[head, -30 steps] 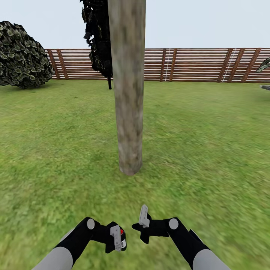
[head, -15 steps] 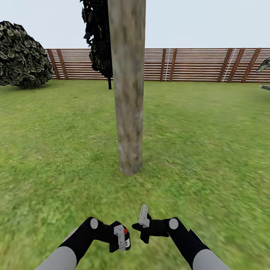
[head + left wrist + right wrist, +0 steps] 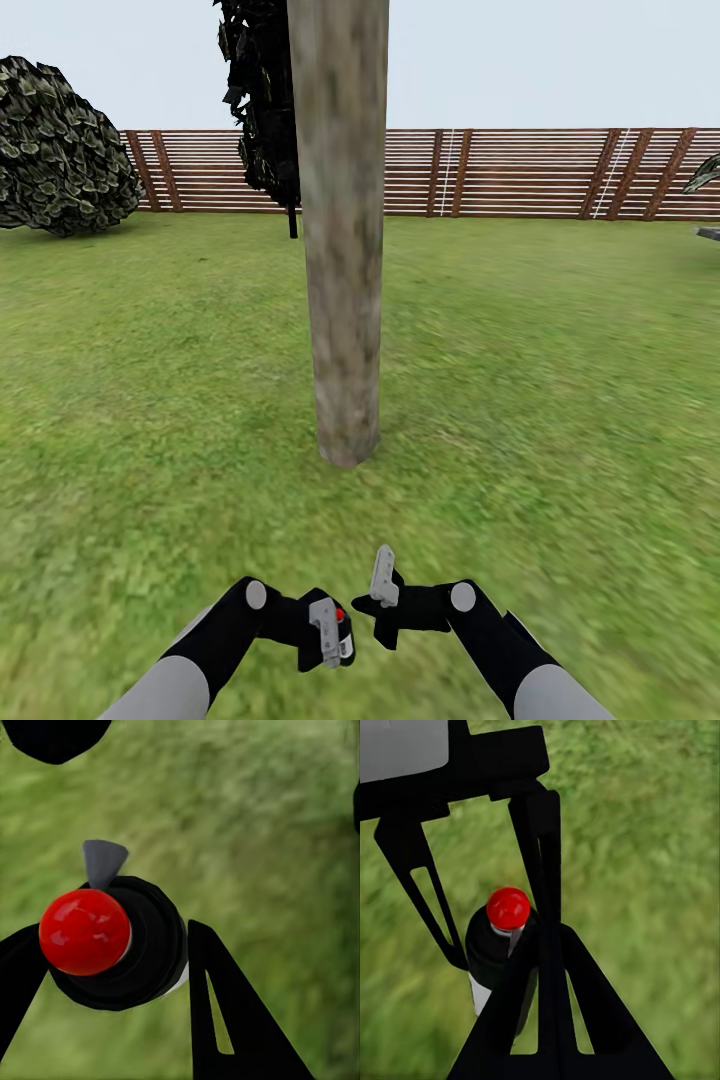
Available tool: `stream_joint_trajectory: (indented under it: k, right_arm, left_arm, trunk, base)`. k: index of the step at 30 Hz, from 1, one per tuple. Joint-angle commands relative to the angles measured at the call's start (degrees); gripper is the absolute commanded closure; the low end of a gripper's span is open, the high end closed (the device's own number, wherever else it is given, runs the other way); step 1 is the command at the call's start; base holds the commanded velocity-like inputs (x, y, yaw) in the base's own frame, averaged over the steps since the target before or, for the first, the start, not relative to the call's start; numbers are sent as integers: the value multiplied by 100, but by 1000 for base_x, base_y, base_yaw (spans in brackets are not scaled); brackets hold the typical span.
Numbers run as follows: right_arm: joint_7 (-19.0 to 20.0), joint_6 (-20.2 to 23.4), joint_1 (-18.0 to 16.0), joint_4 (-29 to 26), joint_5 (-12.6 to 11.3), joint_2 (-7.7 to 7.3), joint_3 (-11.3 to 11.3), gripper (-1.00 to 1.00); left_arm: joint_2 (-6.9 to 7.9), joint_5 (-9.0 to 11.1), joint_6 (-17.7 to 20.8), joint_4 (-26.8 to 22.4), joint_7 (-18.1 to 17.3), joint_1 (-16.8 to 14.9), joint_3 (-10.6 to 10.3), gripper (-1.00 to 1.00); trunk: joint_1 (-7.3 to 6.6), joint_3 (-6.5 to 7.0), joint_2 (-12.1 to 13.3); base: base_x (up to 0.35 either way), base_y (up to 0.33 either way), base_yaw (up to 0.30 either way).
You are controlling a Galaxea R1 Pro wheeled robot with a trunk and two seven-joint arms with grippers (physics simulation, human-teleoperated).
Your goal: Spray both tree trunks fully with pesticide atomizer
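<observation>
One tree trunk [image 3: 343, 300], thick and mottled beige-grey, rises from the grass floor [image 3: 560, 400] straight ahead of me in the head view; its crown is out of view. The pesticide atomizer [image 3: 342, 630], a black bottle with a red top, is low in front of me, with my left gripper [image 3: 331, 632] shut on it. In the left wrist view the atomizer [image 3: 112, 945] sits between the two black fingers. My right gripper [image 3: 382, 582] is just right of it, shut and empty. The right wrist view looks past its closed fingers [image 3: 547, 967] at the atomizer [image 3: 504, 937].
A brown slatted fence [image 3: 520, 170] closes off the lawn at the back. A big dark shrub [image 3: 60, 150] stands far left, and a dark narrow conifer [image 3: 262, 100] is behind the trunk. Open grass lies on both sides of the trunk.
My left gripper has carried the atomizer a little to the right, closer to the right gripper. The right arm and the view have stayed put.
</observation>
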Motion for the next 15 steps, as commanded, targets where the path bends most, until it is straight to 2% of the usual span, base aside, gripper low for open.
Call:
stream_joint_trajectory:
  k: [1,3,15]
  right_arm:
    - [0,0,0,0,0,0,0,100]
    - [0,0,0,0,0,0,2,100]
    - [0,0,0,-5,0,0,-1,100]
  left_arm:
    - [1,58,-4,-1,-12,-1,-3,100]
    - [2,220,-7,-1,-32,-2,-9,100]
    - [2,288,-16,-1,-36,-2,-7,100]
  trunk:
    - [0,0,0]
    - [0,0,0]
    - [0,0,0]
  base:
    - [0,0,0]
    - [0,0,0]
    - [0,0,0]
